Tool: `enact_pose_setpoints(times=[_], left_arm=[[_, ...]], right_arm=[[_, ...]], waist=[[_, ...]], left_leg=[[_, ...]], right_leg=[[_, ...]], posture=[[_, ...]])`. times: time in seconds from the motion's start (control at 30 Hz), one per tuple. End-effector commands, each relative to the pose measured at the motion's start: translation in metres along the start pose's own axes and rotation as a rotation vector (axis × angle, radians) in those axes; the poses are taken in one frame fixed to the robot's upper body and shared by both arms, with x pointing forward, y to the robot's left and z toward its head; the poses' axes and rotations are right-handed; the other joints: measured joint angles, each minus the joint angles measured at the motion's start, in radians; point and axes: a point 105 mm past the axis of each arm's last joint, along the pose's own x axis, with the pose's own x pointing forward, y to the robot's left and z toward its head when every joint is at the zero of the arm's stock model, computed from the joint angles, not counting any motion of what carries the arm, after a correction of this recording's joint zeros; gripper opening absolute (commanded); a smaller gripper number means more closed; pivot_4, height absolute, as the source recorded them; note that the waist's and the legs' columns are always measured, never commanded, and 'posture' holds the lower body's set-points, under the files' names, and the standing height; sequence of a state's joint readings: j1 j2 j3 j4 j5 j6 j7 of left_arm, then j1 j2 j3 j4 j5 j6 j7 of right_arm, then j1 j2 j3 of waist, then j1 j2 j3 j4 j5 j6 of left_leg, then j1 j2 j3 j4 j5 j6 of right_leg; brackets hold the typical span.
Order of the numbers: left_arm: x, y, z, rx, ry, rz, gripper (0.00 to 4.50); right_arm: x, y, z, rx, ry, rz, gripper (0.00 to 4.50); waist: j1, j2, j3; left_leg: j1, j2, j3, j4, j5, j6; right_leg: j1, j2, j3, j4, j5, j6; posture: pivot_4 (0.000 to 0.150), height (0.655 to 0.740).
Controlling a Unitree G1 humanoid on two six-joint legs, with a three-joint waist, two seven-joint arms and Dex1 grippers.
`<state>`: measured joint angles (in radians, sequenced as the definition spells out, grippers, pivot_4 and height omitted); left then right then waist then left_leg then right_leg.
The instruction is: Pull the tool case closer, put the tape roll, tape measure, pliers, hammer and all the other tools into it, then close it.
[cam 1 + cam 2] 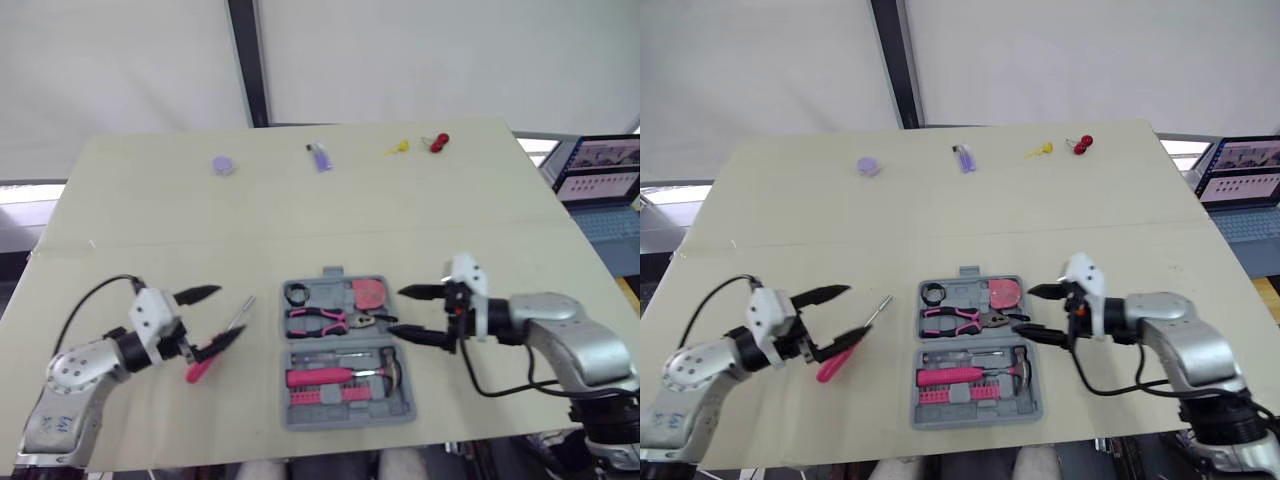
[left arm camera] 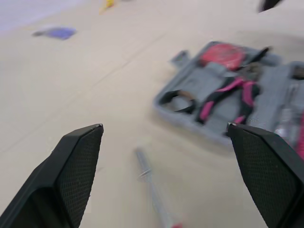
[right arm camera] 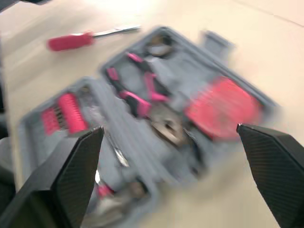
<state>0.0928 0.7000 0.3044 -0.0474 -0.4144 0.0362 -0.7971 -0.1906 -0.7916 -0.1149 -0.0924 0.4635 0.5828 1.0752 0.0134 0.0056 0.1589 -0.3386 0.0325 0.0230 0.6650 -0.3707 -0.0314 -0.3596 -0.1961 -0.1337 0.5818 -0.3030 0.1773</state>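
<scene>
At lower left, the light, rigid screwdriver (image 1: 868, 322) is judged best pinched across its pink handle by the released left gripper (image 1: 858, 310); the right gripper (image 1: 396, 311) is spread too.

Open laptop (image 1: 603, 190) beside the beige table (image 1: 150, 230), right of its far corner.

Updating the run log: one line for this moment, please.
tool case open, partly filled | screwdriver on table left of it | left pincer open by screwdriver | right pincer open at case's right side
</scene>
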Motion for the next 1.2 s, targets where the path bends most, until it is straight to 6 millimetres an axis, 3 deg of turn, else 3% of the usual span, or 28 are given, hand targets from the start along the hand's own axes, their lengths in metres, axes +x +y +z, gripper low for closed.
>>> enact_pose_setpoints(times=[0.03,0.17,0.37,0.53,0.73,0.83,0.97,1.2], left_arm=[[-0.03,0.043,-0.011,-0.021,0.065,0.232,4.5],[-0.066,0.074,-0.022,-0.106,0.085,0.475,4.5],[-0.095,0.076,-0.041,-0.177,0.136,0.656,4.5],[-0.106,0.078,-0.046,-0.2,0.148,0.72,4.5],[-0.101,0.072,-0.046,-0.205,0.13,0.697,4.5],[-0.074,0.045,-0.031,-0.177,0.05,0.475,4.5],[-0.052,0.01,-0.019,-0.112,0.018,0.223,4.5],[-0.018,-0.036,-0.019,-0.098,0.006,0.042,4.5]], right_arm=[[-0.037,-0.029,-0.003,0.021,-0.056,-0.193,4.46],[-0.084,-0.061,-0.032,0.082,-0.061,-0.458,4.46],[-0.134,-0.087,-0.061,0.119,-0.096,-0.746,4.46],[-0.136,-0.09,-0.07,0.118,-0.091,-0.761,4.46],[-0.136,-0.094,-0.067,0.113,-0.097,-0.756,4.46],[-0.121,-0.088,-0.057,0.092,-0.106,-0.663,4.46],[-0.087,-0.068,-0.02,0.031,-0.148,-0.461,4.46],[-0.011,0.023,0.051,-0.161,-0.147,0.09,4.46]], waist=[[-0.001,0.0,0.001],[-0.009,-0.001,0.002],[-0.016,-0.001,0.004],[-0.017,-0.002,0.006],[-0.016,-0.002,0.006],[-0.015,-0.002,0.006],[-0.016,0.0,0.007],[-0.014,0.002,0.009]], left_leg=[[0.0,0.0,0.001,0.0,0.0,0.0],[0.002,0.0,0.003,0.0,0.0,0.0],[0.003,0.0,0.004,-0.001,0.0,0.0],[0.003,0.001,0.004,-0.001,0.0,0.0],[0.003,0.001,0.005,-0.001,0.0,0.0],[0.003,0.001,0.005,-0.001,0.0,0.0],[0.003,0.001,0.005,0.0,0.0,0.0],[0.003,0.001,0.005,-0.001,0.0,0.0]], right_leg=[[0.0,0.0,0.0,0.0,0.0,0.0],[0.0,-0.001,0.002,0.001,0.0,0.0],[0.0,-0.001,0.002,0.001,0.0,0.0],[0.0,-0.001,0.002,0.001,0.0,0.0],[0.0,-0.001,0.002,0.0,0.0,0.0],[0.0,-0.001,0.002,0.0,0.0,0.0],[0.0,-0.001,0.003,0.0,0.0,0.0],[0.0,-0.001,0.002,0.0,0.0,0.0]], posture=[[0.15,0.74],[0.15,0.74],[0.15,0.74],[0.15,0.74],[0.15,0.74],[0.15,0.74],[0.15,0.74],[0.15,0.74]])
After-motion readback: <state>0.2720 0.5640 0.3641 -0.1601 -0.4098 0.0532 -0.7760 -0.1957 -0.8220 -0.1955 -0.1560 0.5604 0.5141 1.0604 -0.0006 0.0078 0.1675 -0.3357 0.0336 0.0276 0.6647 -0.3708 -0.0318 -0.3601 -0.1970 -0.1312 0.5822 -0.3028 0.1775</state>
